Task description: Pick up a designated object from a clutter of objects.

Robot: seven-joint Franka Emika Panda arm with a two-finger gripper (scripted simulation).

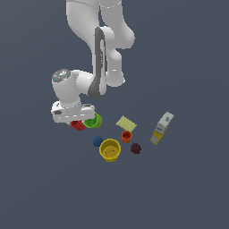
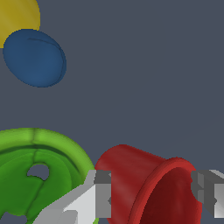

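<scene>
The arm reaches down from the top of the exterior view, and its gripper [image 1: 77, 121] sits low over the dark floor [image 1: 188, 192], at the exterior view's left end of the clutter. The red cup [image 1: 78, 125] lies directly under the gripper, tipped on its side, with the green cup [image 1: 94, 120] just beside it on the exterior view's right.

In the wrist view the red cup [image 2: 148, 188] lies between the two fingers [image 2: 101, 192] — one finger pad at the cup's body, the other at the rim of its open mouth. Both pads appear to meet the cup's wall, so the jaws stand at about the cup's width and seem to be closed on it; firm contact cannot be confirmed. The green cup [image 2: 35, 175] is close to the near finger, its open mouth facing the camera; whether it touches the red cup cannot be told.

Remaining items, as seen in the exterior view:
- Blue ball [image 1: 97, 142] — touching or just beside the yellow cup [image 1: 110, 150], which stands upright.
- Small orange cup [image 1: 127, 136], near the pale flat pad [image 1: 126, 123].
- Dark berry-like lump [image 1: 136, 148], just beside the orange cup.
- Yellow and white box [image 1: 161, 127], lying flat, well apart from the rest.

The wrist view also shows the blue ball [image 2: 35, 57] against the yellow cup [image 2: 17, 17].
</scene>
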